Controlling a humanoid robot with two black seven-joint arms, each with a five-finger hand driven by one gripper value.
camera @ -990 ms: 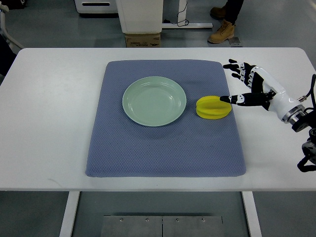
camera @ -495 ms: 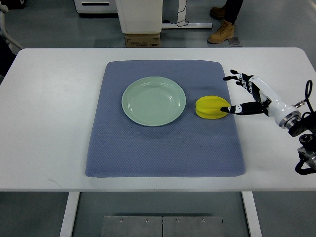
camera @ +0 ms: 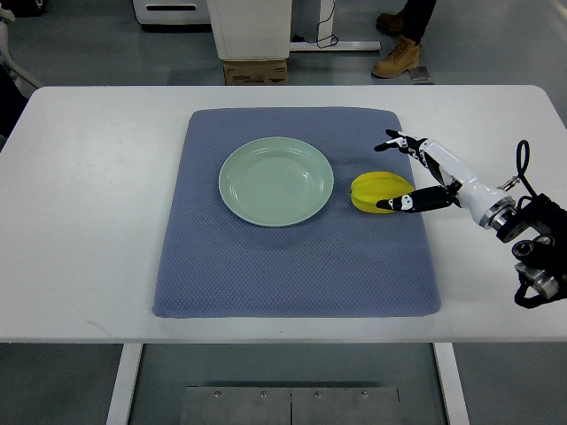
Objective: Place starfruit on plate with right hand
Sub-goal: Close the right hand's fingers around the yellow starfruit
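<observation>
So, the scene: a white table with a big blue mat lying on it.
Plate: a pale green plate sits on the mat, up and a bit left of the mat's middle. Nothing is on it.
Starfruit: the yellow starfruit lies on the mat, just beside the plate on its right. It does not touch the plate.
Right hand: the right hand comes in from the right edge, white with black fingers. It is at the right side of the starfruit.
Fingers: they are spread wide around the fruit's right end. One finger lies along the near side of the fruit and looks to touch it. The others reach out past its far side, apart from it. The hand has not closed on the fruit.
Person: brown boots stand on the floor beyond the table.
</observation>
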